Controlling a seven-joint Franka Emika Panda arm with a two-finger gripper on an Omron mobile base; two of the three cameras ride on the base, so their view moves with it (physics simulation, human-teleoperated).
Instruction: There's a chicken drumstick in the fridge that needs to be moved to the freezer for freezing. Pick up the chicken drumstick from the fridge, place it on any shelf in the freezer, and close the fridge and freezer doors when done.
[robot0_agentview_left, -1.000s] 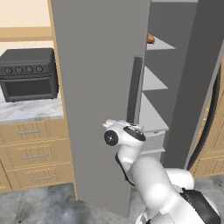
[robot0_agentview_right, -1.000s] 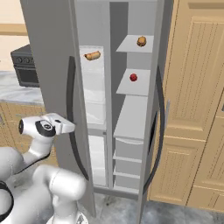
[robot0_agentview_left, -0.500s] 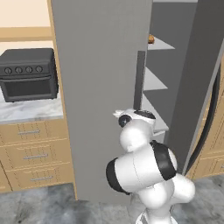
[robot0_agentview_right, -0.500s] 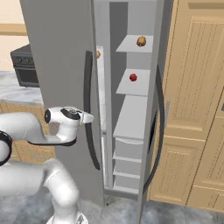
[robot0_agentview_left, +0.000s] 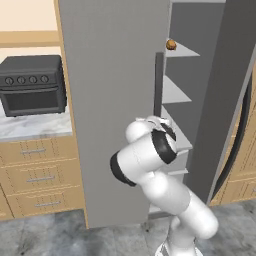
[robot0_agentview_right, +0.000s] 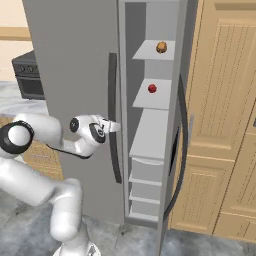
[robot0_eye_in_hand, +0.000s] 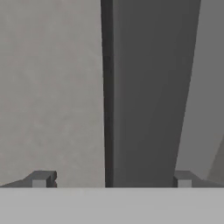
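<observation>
On the freezer (robot0_agentview_right: 150, 115) shelf (robot0_agentview_right: 156, 50) sits the chicken drumstick (robot0_agentview_right: 161, 47).

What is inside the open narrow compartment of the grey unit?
The freezer holds the chicken drumstick on its top shelf, a red item below. Drawer contents are hidden.

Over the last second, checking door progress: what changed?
The fridge door swung nearly shut, hiding the glass shelves and hot dog. The hand followed it, now at the dark handle, open. The chicken drumstick, red item and open freezer door stayed put.
</observation>
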